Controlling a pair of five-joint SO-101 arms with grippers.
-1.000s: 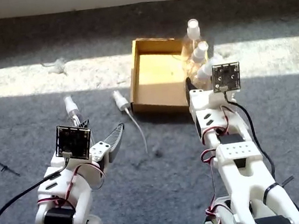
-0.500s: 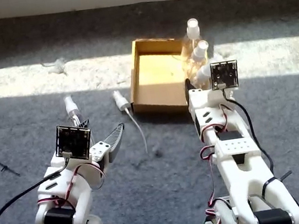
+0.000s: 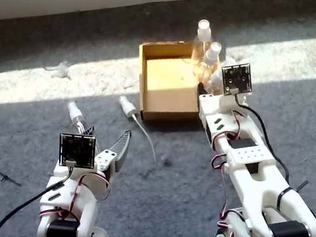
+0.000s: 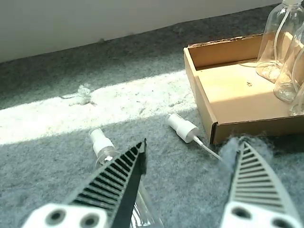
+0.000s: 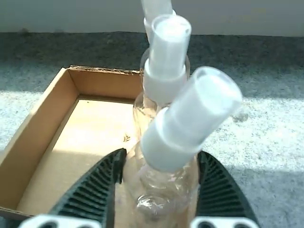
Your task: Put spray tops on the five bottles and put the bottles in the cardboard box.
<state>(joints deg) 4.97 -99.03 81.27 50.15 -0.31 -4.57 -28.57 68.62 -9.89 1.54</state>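
Right gripper [image 5: 160, 159] has partly opened around a tilted capped bottle [image 5: 164, 194] at the cardboard box's [image 5: 42, 128] near right corner, two upright bottles [image 5: 165, 52] just beyond. Left gripper [image 4: 192, 142] hangs spread wide over a lying bottle [image 4: 101, 142] on the carpet [image 3: 184, 179], left of a loose spray top [image 4: 183, 128].

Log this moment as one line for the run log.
right claw: part open around tilted capped bottle at cardboard box | left claw: open over carpet | loose spray top: beside box
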